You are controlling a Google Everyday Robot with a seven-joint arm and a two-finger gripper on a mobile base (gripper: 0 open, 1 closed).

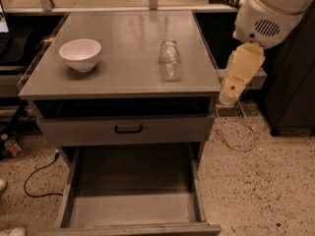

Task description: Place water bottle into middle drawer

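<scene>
The water bottle [170, 59] is clear and ribbed and lies on its side on the grey cabinet top [123, 38], right of centre, cap toward the back. The middle drawer [133, 208] is pulled out at the bottom, with a bare grey floor and low side walls. My gripper [231, 90] hangs at the end of the cream arm link beside the cabinet's right edge. It is above the level of the top, to the right of the bottle, and apart from it.
A white bowl [80, 54] stands on the left of the cabinet top. A closed grey drawer front with a black handle [129, 128] sits above the open drawer. The white arm housing [268, 14] fills the upper right. A black cable [39, 178] lies on the speckled floor at left.
</scene>
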